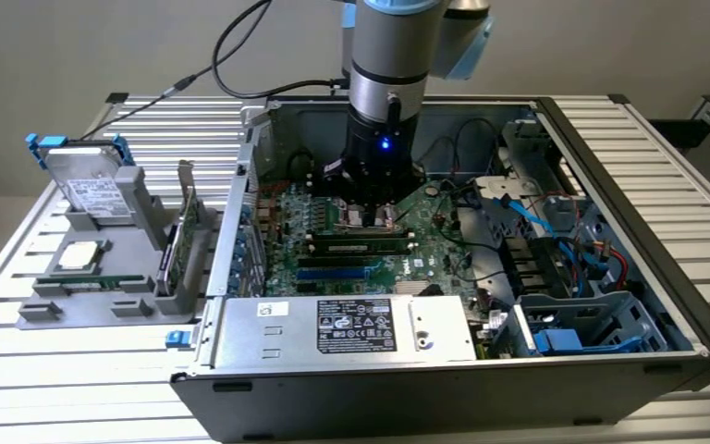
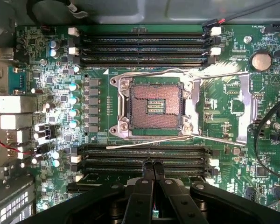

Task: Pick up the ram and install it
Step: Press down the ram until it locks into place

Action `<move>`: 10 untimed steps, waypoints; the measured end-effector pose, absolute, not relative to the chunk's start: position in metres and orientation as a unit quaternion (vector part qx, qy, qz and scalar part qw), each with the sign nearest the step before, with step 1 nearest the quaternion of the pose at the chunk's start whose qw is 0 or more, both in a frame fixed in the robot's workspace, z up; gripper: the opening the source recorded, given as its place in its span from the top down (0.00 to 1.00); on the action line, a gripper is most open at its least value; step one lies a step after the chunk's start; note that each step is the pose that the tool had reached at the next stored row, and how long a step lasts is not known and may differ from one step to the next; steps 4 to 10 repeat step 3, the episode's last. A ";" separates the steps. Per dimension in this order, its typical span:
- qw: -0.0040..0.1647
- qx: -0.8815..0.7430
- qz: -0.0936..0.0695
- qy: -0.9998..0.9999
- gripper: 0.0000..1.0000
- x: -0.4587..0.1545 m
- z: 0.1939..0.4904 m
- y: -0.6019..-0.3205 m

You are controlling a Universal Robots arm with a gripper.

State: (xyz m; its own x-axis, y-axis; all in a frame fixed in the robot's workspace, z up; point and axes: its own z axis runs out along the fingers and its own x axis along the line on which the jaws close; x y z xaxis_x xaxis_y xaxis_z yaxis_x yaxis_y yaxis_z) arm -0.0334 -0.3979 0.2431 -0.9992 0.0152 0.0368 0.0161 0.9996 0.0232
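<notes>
The ram (image 1: pixel 355 246) is a narrow green stick with black chips. It stands in a memory slot on the motherboard (image 1: pixel 330 208) inside the open computer case, just in front of the arm. My gripper (image 1: pixel 373 218) hangs low over the board, right behind the ram. In the wrist view my gripper (image 2: pixel 152 165) is shut, fingers pressed together with nothing between them, over the bank of memory slots (image 2: pixel 144 156) beside the CPU socket (image 2: pixel 151 107). Whether the fingertips touch the ram I cannot tell.
The case walls (image 1: pixel 627 176) enclose the board. A power supply (image 1: pixel 355 324) sits at the front, and a drive cage with blue cables (image 1: pixel 565 277) on the exterior view's right. Outside on the left, a grey holder (image 1: pixel 96 296) carries a hard drive (image 1: pixel 90 185), a CPU (image 1: pixel 78 257) and an upright card (image 1: pixel 180 236).
</notes>
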 end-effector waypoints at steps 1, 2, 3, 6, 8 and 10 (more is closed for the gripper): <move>0.018 -0.008 -0.012 -1.000 0.90 -0.033 0.243 -0.398; 0.018 -0.008 -0.012 -1.000 0.90 -0.033 0.243 -0.398; 0.018 -0.008 -0.012 -1.000 0.90 -0.033 0.243 -0.398; 0.018 -0.008 -0.012 -1.000 0.90 -0.033 0.243 -0.398; 0.018 -0.008 -0.012 -1.000 0.90 -0.033 0.243 -0.398; 0.018 -0.008 -0.012 -1.000 0.90 -0.033 0.243 -0.398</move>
